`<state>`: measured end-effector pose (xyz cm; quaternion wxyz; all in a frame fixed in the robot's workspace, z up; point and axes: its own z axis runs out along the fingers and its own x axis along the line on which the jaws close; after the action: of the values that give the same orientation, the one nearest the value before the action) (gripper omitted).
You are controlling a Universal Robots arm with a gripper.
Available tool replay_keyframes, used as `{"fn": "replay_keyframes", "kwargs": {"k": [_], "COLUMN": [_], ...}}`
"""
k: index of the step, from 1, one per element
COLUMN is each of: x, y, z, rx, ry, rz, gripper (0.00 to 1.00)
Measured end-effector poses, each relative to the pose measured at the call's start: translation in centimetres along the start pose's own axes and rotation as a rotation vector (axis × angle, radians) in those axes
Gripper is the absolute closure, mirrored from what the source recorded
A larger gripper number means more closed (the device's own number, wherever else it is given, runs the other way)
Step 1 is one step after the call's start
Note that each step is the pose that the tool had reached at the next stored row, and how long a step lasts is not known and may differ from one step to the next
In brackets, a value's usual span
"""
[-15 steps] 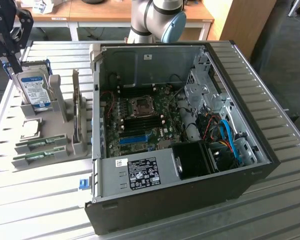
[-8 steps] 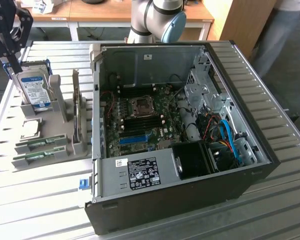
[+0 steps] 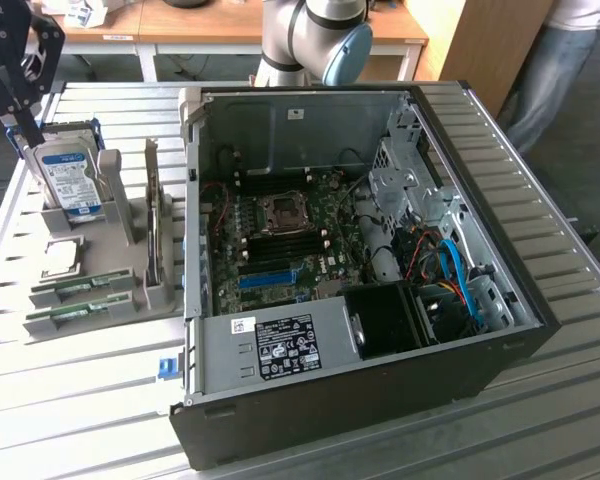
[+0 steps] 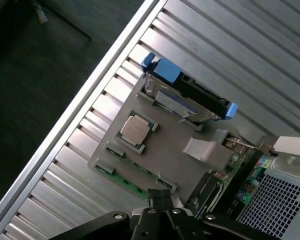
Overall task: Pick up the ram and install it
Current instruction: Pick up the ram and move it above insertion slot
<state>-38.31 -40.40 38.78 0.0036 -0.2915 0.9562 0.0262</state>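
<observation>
Two green ram sticks (image 3: 80, 287) (image 3: 75, 312) lie flat in slots at the front of a grey holder tray (image 3: 110, 270), on the exterior view's left. In the wrist view the edge of one ram stick (image 4: 126, 183) shows along the tray's rim (image 4: 165, 150). My black gripper (image 3: 27, 128) hangs above the tray's ram end, near the ram, well away from the hard drive. Its fingers (image 4: 155, 196) are shut together with nothing between them. The gripper (image 4: 160, 195) looks down on the tray from a height.
The tray also holds a hard drive in a blue caddy (image 3: 68, 180), a square silver processor (image 3: 62, 256) and upright cards (image 3: 158, 240). An open computer case (image 3: 380, 380) with its motherboard (image 3: 280, 240) fills the slatted table's middle. A person's legs (image 3: 555, 70) stand at the far right.
</observation>
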Motion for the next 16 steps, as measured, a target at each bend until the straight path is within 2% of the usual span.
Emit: {"fn": "replay_keyframes", "kwargs": {"k": [16], "x": [0.00], "y": [0.00], "z": [0.00], "rx": [-0.0054], "ry": [0.0117], "rz": [-0.242], "gripper": [0.89]}}
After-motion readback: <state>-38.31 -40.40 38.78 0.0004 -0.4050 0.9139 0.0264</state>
